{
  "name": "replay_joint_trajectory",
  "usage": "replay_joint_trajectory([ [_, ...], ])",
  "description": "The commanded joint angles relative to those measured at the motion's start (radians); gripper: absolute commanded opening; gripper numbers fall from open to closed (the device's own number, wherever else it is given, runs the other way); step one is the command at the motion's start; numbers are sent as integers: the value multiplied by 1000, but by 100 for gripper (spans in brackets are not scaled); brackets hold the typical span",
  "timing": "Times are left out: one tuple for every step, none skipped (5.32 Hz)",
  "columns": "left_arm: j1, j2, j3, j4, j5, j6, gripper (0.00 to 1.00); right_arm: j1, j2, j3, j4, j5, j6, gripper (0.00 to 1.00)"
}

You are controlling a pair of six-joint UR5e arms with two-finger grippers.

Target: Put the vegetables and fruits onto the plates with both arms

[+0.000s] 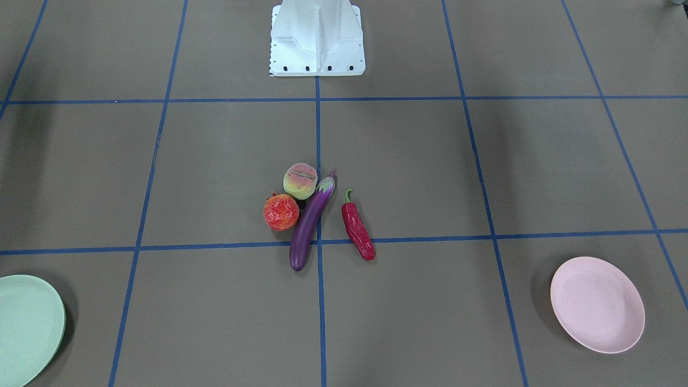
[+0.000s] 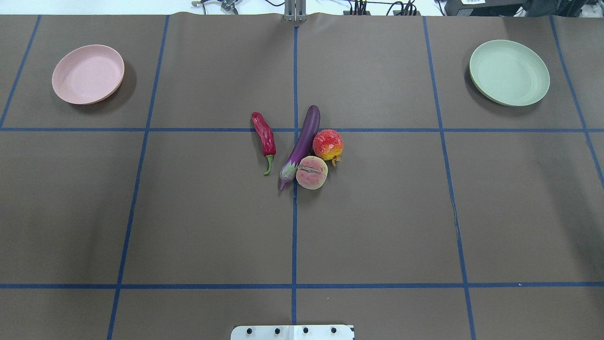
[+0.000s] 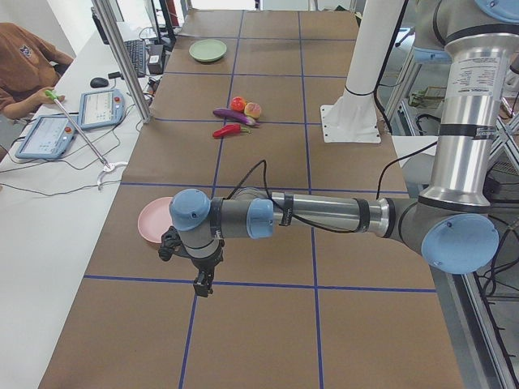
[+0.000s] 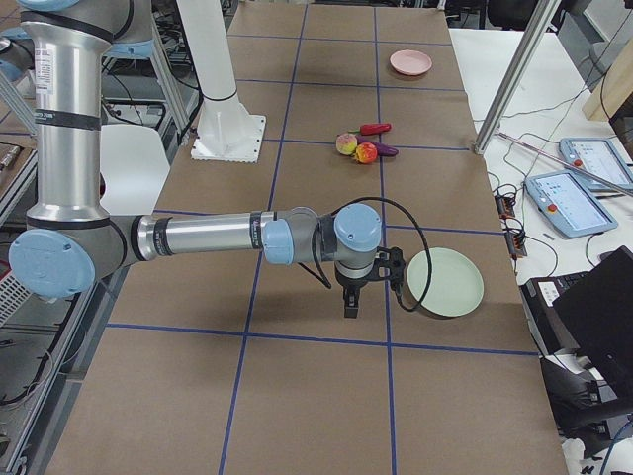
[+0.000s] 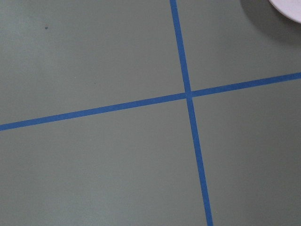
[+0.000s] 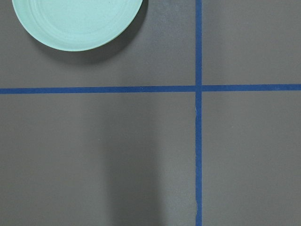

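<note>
Four items bunched mid-table: left gripper (image 3: 200,284) to the lone chili (image 2: 264,137), right gripper (image 4: 350,305) to the red-orange fruit (image 2: 327,144) from its outer side, off the eggplant (image 2: 302,144); can't tell whether either is open or closed.

table (image 2: 212,222): brown paper, blue tape grid (image 2: 294,236) | bench (image 3: 40,219): white (tablets (image 3: 99,108) on it)

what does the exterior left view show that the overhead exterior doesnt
Only exterior left: the left arm stretched over the table, its hand hanging near the pink plate, and a seated operator with tablets.
Only overhead exterior: the clear gap between chili pepper and eggplant, and the peach-like fruit against the eggplant's cap end.
Both: the pink plate and green plate, both empty, the red-orange fruit and the white base.
</note>
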Motion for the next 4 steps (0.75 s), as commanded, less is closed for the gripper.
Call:
replay_joint_trajectory([
  [2, -6, -27, 1, 9, 0, 100, -4, 2, 0, 2, -11, 0, 100],
  [3, -3, -58, -14, -1, 0, 100, -5, 4, 5, 3, -10, 1, 100],
  [9, -7, -69, -31, 1, -16, 100, -4, 11, 6, 3, -7, 1, 100],
  [9, -16, -72, -78, 1, -22, 100, -5, 27, 5, 3, -7, 1, 100],
])
